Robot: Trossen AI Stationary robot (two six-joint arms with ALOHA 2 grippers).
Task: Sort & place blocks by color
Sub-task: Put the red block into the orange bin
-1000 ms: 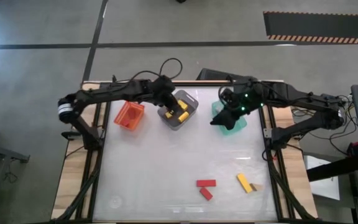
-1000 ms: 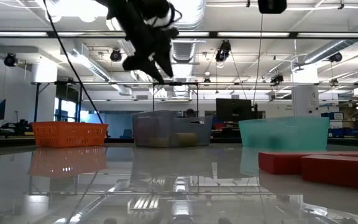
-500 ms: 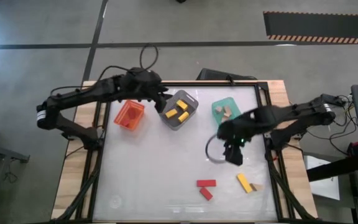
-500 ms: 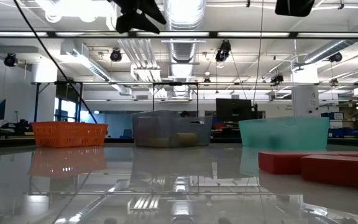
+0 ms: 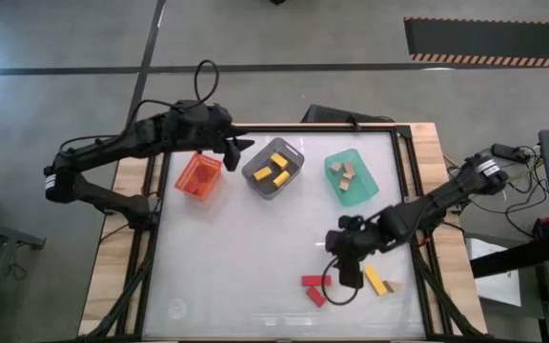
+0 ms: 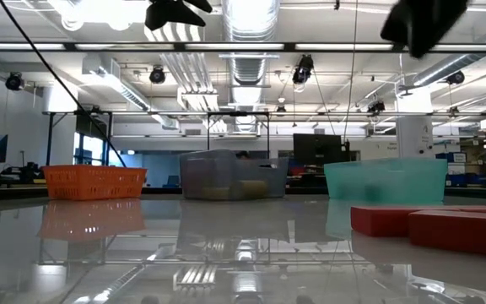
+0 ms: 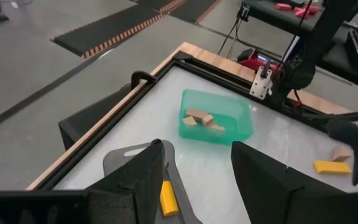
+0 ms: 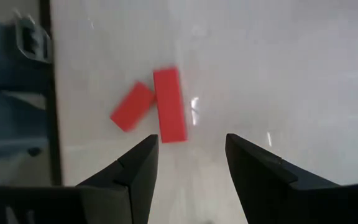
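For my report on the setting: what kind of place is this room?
Probably an industrial lab or workshop hall. The low view shows exposed ceiling ducts and hanging lamps; the high view shows a bare concrete floor with a hazard-striped mat.

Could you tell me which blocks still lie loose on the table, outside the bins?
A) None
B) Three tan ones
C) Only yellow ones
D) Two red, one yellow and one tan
D: the high view shows two red blocks, a yellow block and a small tan block lying on the table.
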